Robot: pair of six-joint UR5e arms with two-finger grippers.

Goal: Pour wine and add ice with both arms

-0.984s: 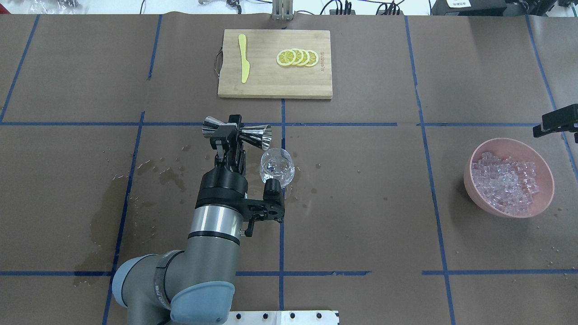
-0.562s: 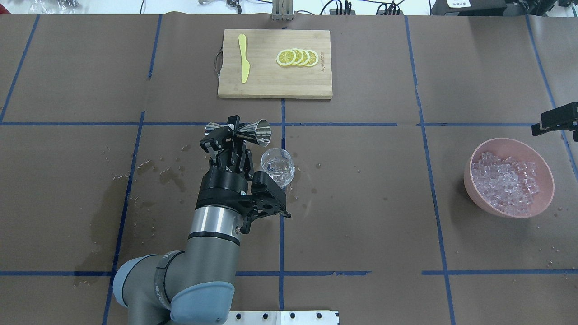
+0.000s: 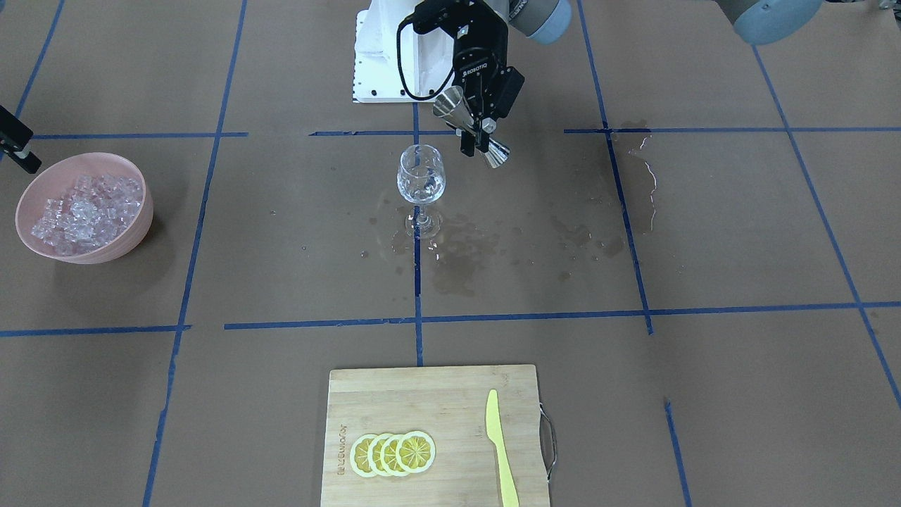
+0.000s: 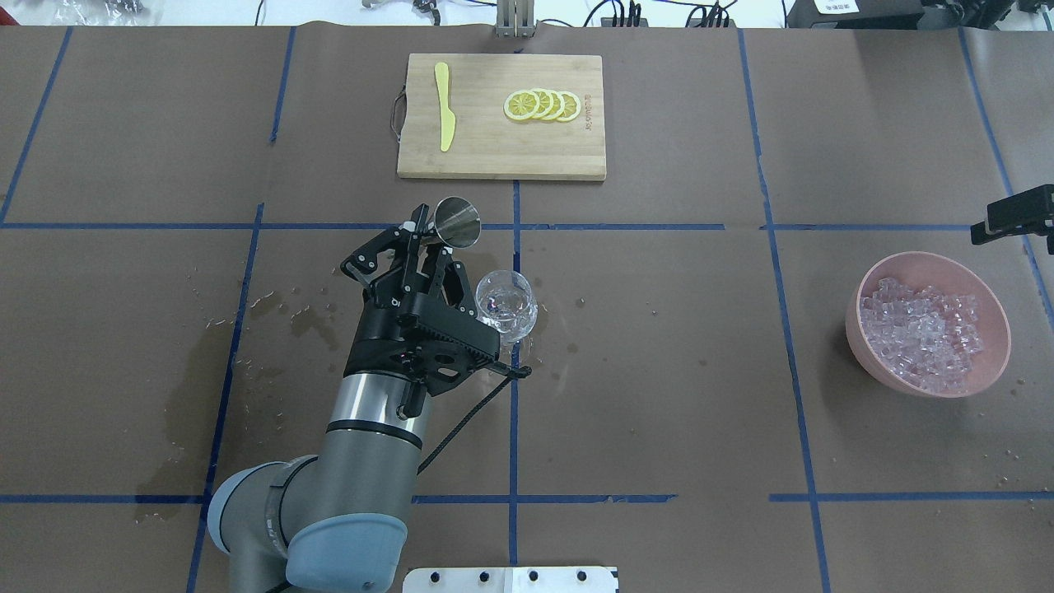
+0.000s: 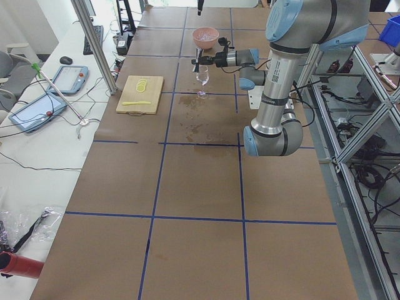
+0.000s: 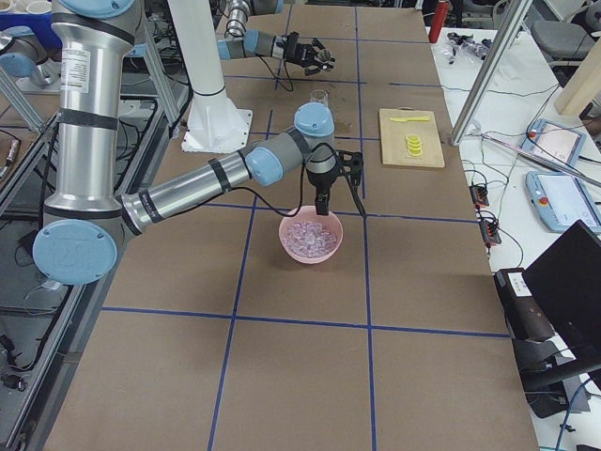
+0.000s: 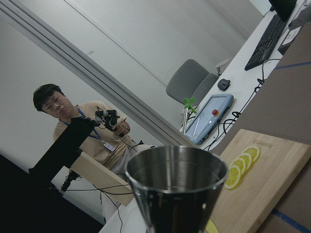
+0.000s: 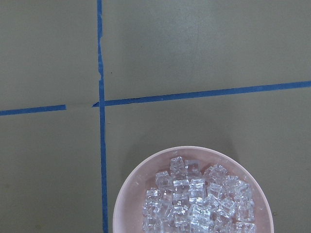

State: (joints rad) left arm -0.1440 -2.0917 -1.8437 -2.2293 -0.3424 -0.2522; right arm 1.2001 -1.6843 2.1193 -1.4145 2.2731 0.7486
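My left gripper (image 4: 428,235) is shut on the waist of a steel double-cone jigger (image 4: 457,222), held tilted about halfway upright just behind and left of the clear stemmed glass (image 4: 505,305). In the front view the gripper (image 3: 476,137) holds the jigger (image 3: 470,128) tilted beside the glass (image 3: 421,176). The jigger's cup (image 7: 177,184) looks dark inside and I see no wine in it. Glints show inside the glass. The ice (image 4: 926,333) is heaped in a pink bowl (image 4: 930,257). My right gripper (image 6: 336,193) hangs open above the bowl's far rim, empty. The right wrist view looks down on the ice (image 8: 199,204).
A bamboo cutting board (image 4: 502,148) at the far middle carries lemon slices (image 4: 543,105) and a yellow knife (image 4: 445,115). Wet patches (image 4: 288,317) darken the brown paper left of the glass and around its foot. Blue tape lines cross the table.
My left wrist has turned the jigger from lying sideways with its mouth over the glass to about halfway upright, slightly back from the glass. The right gripper has stayed put.
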